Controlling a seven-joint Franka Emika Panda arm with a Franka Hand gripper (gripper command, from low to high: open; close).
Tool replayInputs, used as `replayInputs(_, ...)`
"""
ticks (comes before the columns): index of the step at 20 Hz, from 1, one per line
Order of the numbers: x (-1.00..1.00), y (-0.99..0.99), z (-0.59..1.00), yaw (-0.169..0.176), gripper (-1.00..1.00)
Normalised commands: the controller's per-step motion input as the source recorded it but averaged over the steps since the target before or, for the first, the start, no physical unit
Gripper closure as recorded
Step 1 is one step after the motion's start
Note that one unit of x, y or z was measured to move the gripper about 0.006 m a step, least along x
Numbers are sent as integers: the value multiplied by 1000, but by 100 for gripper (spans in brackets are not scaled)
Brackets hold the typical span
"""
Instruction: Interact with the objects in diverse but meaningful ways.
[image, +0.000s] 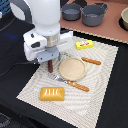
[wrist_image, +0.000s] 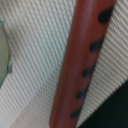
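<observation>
1. My fingers (image: 50, 64) are open around the sausage (image: 51, 66).
2. It is at nine o'clock of the plate (image: 71, 69).
3. The bread (image: 52, 93) is lying at seven o'clock.

The exterior view looks down at a slant from above onto the desk (image: 15, 55), taking in the whole patterned cloth (image: 95, 95), the round tan plate (image: 71, 69) and the grey pots (image: 82, 12) at the far edge. The wrist view sits very near the cloth (wrist_image: 35, 50), filled by the dark sausage (wrist_image: 85, 60). Both views share that sausage (image: 51, 66), the cloth and a gripper finger.
</observation>
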Motion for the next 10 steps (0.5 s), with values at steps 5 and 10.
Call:
replayInputs(5, 275, -2, -363, -28, 100)
replayInputs(10, 189, 0, -219, -17, 100)
